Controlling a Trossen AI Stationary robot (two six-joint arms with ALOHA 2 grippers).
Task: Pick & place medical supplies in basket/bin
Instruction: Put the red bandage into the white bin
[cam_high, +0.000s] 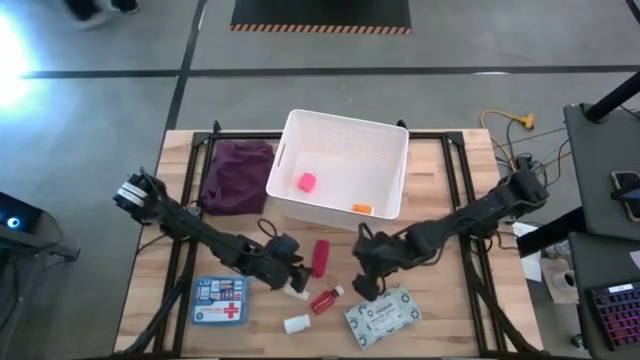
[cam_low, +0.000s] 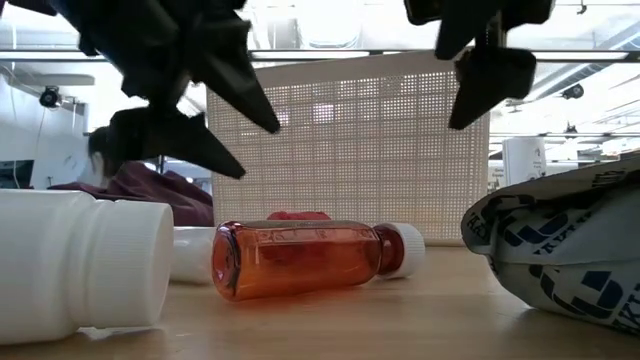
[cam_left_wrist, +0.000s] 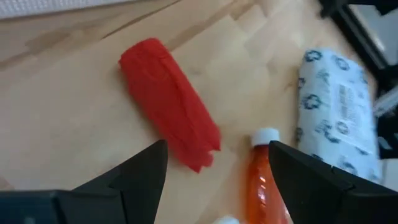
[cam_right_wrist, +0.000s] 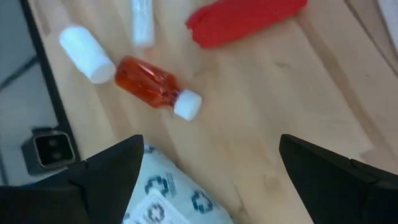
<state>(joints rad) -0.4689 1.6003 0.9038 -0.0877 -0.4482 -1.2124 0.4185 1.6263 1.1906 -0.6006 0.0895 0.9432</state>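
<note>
step: a pick of the next supply is judged to be in hand; the bin (cam_high: 340, 165) is taken as the landmark for all places below.
left gripper (cam_high: 290, 272): held low over the table in front of the bin, jaws part open and empty, as is seen in the left wrist view.
right gripper (cam_high: 368, 268): held in front of the bin's right half, jaws spread wide with nothing between them.
red tube (cam_high: 321, 257): laid on the wood just in front of the bin, between the two grippers; it is framed by the left fingers in the wrist view and is judged the likeliest target.
how to do it well: the tube is best straddled across its short width and centred in the jaws before closing; a straight lift is advised so the bin's front wall is cleared.
red bottle (cam_high: 326, 299): laid on its side farther from the bin than the tube, close enough to be nudged by a low finger.
white vial (cam_high: 297, 323): laid farthest from the bin, beside the bottle; a second white piece is seen by the left gripper.
packet (cam_high: 383, 315): laid in front of the bin's right side, under the right gripper's reach.
first-aid box (cam_high: 219, 300): laid in front of the bin's left side.
already in the bin: a pink cube (cam_high: 307, 183) and an orange bottle (cam_high: 361, 208).
purple cloth (cam_high: 238, 175): laid touching the bin's left wall, out of the way.
risk: both arms are crowded near the tube, so contact between them is to be watched.
</note>
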